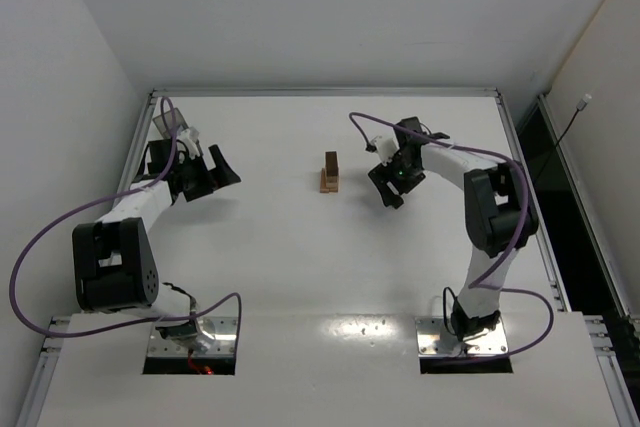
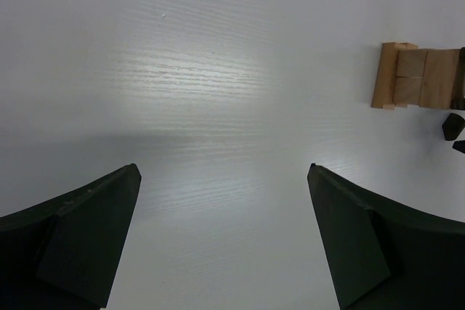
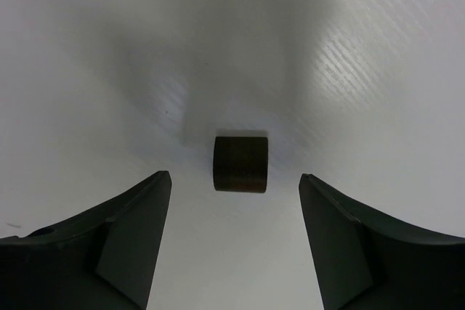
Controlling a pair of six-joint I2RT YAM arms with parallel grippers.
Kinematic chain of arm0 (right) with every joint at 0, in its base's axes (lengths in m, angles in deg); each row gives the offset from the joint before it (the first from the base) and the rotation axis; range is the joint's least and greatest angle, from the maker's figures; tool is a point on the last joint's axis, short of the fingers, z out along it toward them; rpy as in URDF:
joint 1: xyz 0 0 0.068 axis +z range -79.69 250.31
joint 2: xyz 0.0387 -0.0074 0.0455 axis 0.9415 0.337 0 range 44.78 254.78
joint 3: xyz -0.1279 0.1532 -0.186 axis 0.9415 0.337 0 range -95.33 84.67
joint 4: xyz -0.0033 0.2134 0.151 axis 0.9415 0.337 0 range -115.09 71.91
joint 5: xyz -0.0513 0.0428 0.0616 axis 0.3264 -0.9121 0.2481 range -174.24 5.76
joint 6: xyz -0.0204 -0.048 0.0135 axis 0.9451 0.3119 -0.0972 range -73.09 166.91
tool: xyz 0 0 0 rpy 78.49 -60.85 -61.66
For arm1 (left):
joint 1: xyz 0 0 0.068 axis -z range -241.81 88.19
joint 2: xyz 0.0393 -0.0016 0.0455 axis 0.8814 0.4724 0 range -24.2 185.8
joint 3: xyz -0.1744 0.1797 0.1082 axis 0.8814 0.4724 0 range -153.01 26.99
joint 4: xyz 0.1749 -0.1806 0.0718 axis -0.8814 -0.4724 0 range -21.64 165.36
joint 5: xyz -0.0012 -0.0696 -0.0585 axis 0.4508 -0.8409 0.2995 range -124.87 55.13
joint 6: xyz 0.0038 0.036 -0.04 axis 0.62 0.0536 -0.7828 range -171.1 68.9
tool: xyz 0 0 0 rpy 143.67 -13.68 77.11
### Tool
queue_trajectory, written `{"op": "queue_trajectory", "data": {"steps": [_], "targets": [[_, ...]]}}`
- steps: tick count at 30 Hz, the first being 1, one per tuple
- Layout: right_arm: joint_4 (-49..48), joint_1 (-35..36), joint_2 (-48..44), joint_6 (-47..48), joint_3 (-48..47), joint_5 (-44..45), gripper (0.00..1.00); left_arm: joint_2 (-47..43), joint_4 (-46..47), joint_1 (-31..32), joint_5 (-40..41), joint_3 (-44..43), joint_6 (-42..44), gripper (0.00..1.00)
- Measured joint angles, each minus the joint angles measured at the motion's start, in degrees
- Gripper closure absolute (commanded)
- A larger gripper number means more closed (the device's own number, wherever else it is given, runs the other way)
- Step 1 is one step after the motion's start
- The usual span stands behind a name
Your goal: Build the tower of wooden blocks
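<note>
The tower (image 1: 331,173) stands near the middle of the white desk (image 1: 300,277), a narrow stack with light tan blocks low and a dark brown piece on top. It lies between the two arms, nearer the right one. The right gripper (image 1: 390,190) hangs just to the right of the tower and apart from it, pointing down at the desk. In the right wrist view its two dark fingers (image 3: 131,230) stand open on either side of a single dark brown block (image 3: 240,163) that rests alone on the desk. There is a clear gap of bare surface on each side of the block, so neither finger touches it and it is not gripped. The left gripper (image 1: 215,172) is well to the left of the tower, spread as wide as it goes, with nothing between its fingers (image 2: 87,230) but bare desk. From the left wrist view the tower's tan lower blocks show at the right edge, several pieces set tight against one another. At the far left corner of the desk, just behind the left arm, sits a small dark translucent tray (image 1: 165,121). It is partly hidden by the purple cable (image 1: 30,257), and what it holds, if anything, cannot be made out.
</note>
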Motion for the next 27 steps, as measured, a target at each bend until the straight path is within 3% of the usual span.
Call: {"op": "queue_trajectory", "data": {"steps": [18, 21, 25, 27], "targets": [[1.7, -2.1, 4.5, 5.3, -2.7, -0.2, 0.61, 0.7, 0.0, 0.0, 0.0, 0.0, 0.0, 0.0], [2.3, -2.1, 4.5, 6.3, -2.8, -0.2, 0.73, 0.8, 0.0, 0.0, 0.0, 0.0, 0.0, 0.0], [3.1, -2.1, 4.7, 7.3, -3.3, -0.2, 0.98, 0.9, 0.0, 0.0, 0.0, 0.0, 0.0, 0.0], [4.0, -2.1, 5.0, 7.3, -4.0, -0.3, 1.0, 0.9, 0.0, 0.0, 0.0, 0.0, 0.0, 0.0]]}}
